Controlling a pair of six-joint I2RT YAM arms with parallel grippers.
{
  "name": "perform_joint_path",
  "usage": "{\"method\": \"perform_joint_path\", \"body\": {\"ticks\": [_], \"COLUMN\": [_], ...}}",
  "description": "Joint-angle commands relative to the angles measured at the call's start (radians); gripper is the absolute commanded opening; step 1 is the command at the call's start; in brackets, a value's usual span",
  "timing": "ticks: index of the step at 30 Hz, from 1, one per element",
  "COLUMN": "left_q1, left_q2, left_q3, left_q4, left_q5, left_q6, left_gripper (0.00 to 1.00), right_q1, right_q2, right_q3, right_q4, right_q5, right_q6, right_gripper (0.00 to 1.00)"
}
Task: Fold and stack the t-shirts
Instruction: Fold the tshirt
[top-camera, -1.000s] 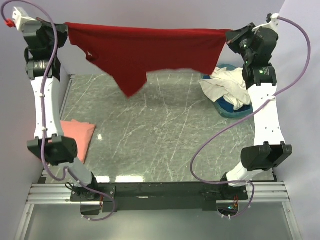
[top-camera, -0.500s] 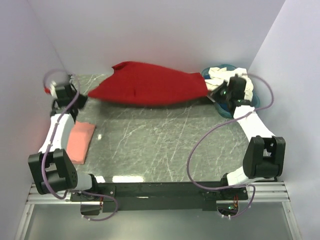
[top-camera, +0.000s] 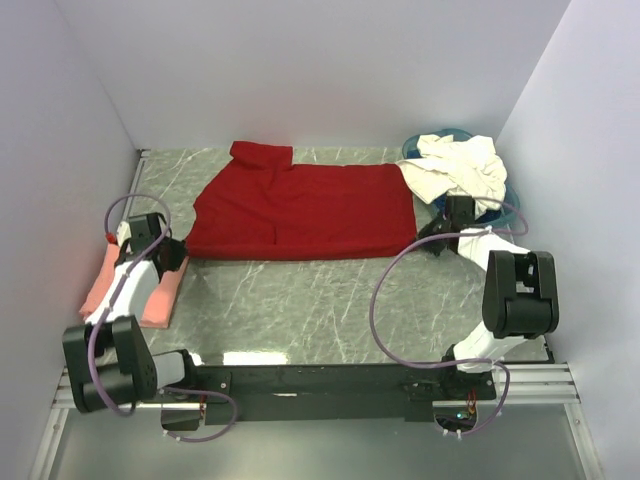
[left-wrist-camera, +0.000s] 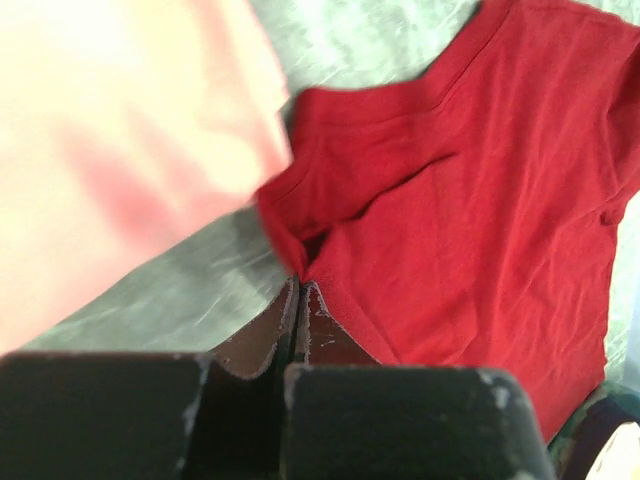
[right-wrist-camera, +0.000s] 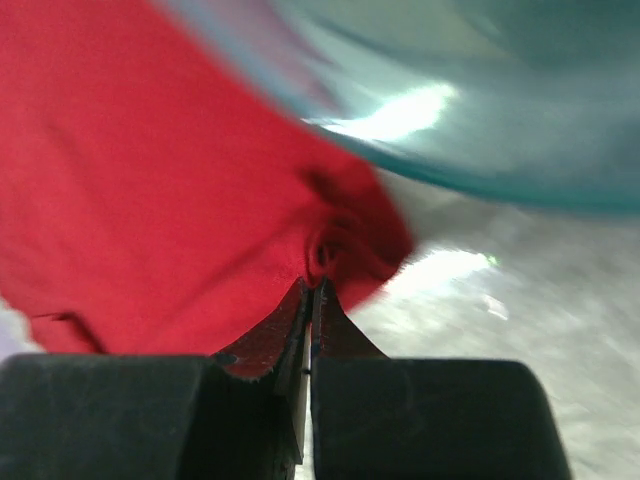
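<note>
The red t-shirt (top-camera: 305, 210) lies spread flat on the table (top-camera: 320, 300), filling the middle towards 12 o'clock, with one sleeve sticking out at its 11 o'clock corner. Its near edge runs roughly straight from left to right.

The left claw (top-camera: 178, 250) sits low at the shirt's 7 o'clock corner. Its jaws are pressed together on a bunched fold of red cloth there (the wrist view shows the fingertips meeting with the fabric pinched between them). The right claw (top-camera: 424, 236) is low at the 5 o'clock corner, its jaws likewise squeezed onto a small pucker of the red hem.

The pink t-shirt (top-camera: 160, 295) lies folded at the table's 8 o'clock edge, partly under the left arm and just beside the red shirt's pinched corner; I cannot tell whether the two touch.

At 2 o'clock the white t-shirts (top-camera: 458, 165) are heaped loosely in a blue basin (top-camera: 412, 146), spilling over its rim towards the red shirt's right edge. The right claw is close to the basin's near side.
</note>
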Motion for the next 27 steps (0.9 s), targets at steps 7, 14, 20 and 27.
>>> {"method": "perform_joint_path", "body": {"ticks": [7, 14, 20, 27], "left_q1": [0.006, 0.006, 0.006, 0.006], "left_q2": [-0.232, -0.34, -0.412, -0.43], "left_q3": [-0.109, -0.18, -0.231, -0.246], "left_q4": [-0.106, -0.191, -0.245, -0.25], "left_q5": [-0.082, -0.113, -0.145, -0.135], "left_q6": [0.028, 0.004, -0.038, -0.055], "left_gripper": [0.0, 0.01, 0.01, 0.13], "right_q1": [-0.054, -0.102, -0.157, -0.204], "right_q2": [-0.216, -0.364, -0.502, -0.579], "right_q3": [-0.227, -0.328, -0.389, -0.394], "right_q4": [-0.046, -0.165, -0.267, -0.331], "right_q5": [0.086, 0.122, 0.133, 0.11], "right_q6": [-0.014, -0.026, -0.02, -0.048], "right_gripper": [0.0, 0.0, 0.0, 0.43]}}
